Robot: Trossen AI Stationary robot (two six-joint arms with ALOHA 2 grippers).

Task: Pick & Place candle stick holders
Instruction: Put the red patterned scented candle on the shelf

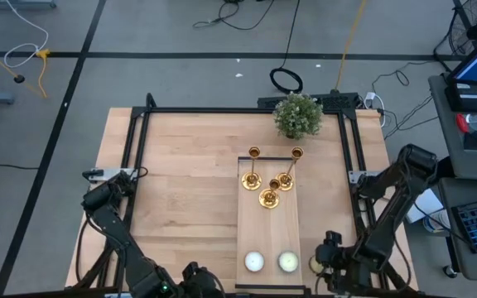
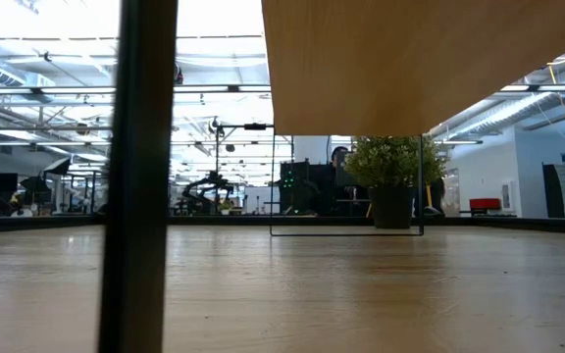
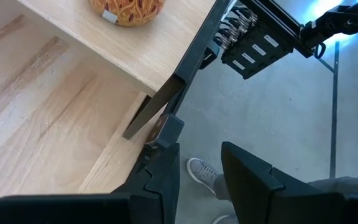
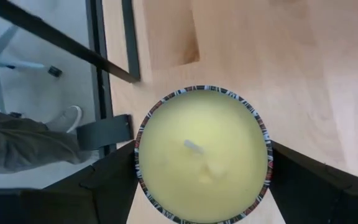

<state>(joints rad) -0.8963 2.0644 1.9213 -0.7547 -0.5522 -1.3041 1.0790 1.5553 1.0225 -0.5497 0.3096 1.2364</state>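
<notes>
Currently your right gripper (image 4: 201,186) sits at the table's five o'clock edge, fingers clamped on a round candle (image 4: 202,152), not a holder. Your left gripper (image 3: 197,171) waits near six o'clock, fingers apart and empty. Three brass candlesticks (image 1: 269,180) lie clustered on the long board (image 1: 267,236), toward twelve. I'd judge the reach toward them comes next.

Left gripper's parted dark fingers (image 3: 253,177) over the table edge (image 3: 160,93), a shoe (image 3: 204,171) below.
</notes>
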